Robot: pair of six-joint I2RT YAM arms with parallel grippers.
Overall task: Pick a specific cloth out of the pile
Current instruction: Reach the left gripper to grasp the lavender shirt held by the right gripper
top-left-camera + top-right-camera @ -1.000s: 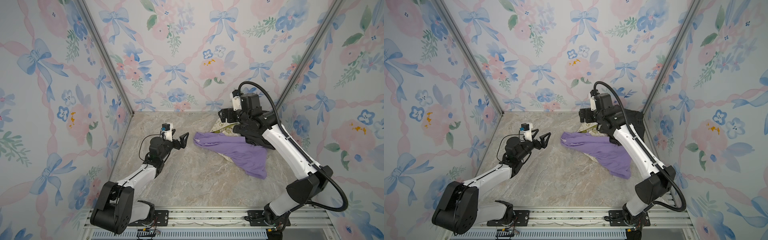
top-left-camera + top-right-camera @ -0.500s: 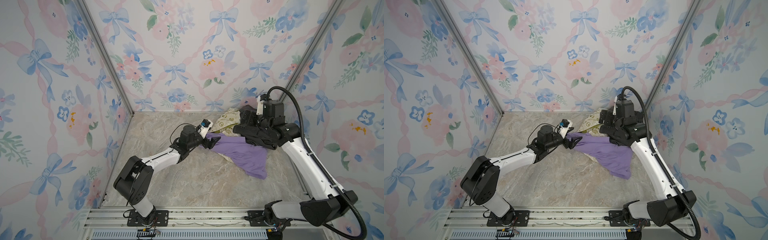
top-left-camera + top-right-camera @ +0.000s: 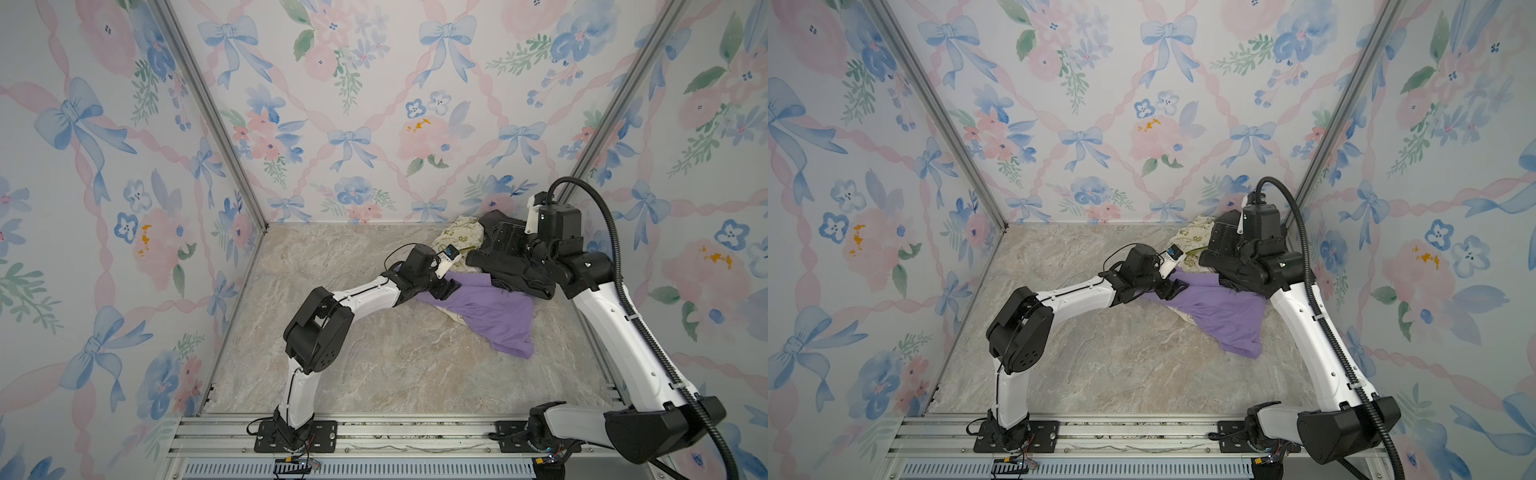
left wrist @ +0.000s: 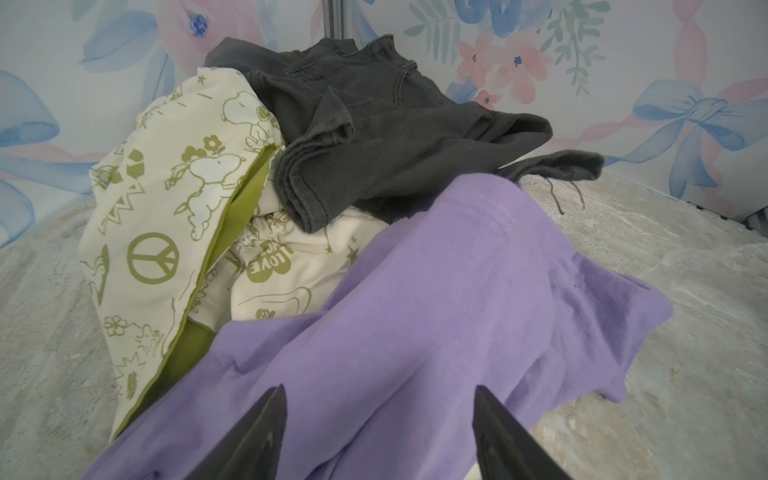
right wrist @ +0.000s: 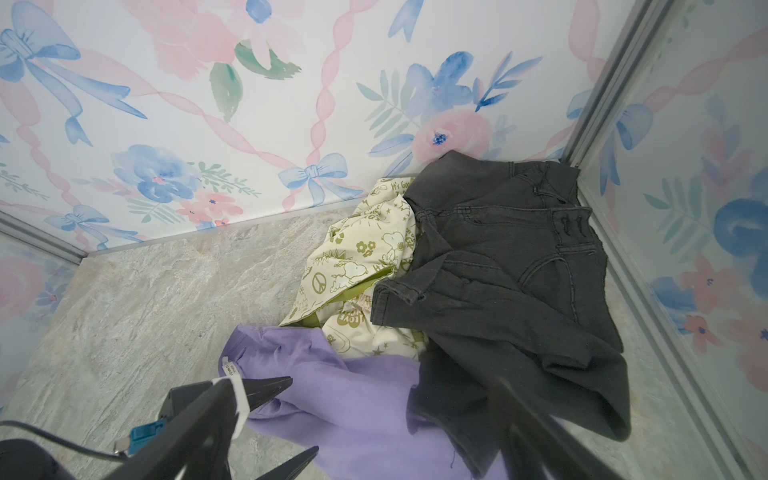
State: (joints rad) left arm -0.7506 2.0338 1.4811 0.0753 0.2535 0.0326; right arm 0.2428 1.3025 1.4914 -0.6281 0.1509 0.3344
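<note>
Grasp step. The left gripper (image 4: 380,390) has its jaws apart, straddling a raised fold of the lavender cloth (image 3: 494,316), with nothing pinched yet. The cloth runs from between its fingers out past them, touching the pile (image 3: 465,237) just ahead. The right gripper (image 3: 503,243) is spread wide and empty, over the dark garment (image 4: 395,137). Next move, likely: clamp the fold, then drag it back clear (the dark hem overlaps the lavender and may snag). Readable: "LOVE", upside down on the cream cloth (image 4: 166,216), among peace signs and a cartoon dog. The white tag (image 5: 227,359) has print too small to read.

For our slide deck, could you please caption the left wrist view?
The left gripper, jaws open, straddles the lavender cloth; cream fabric and dark garment heaped behind.
</note>
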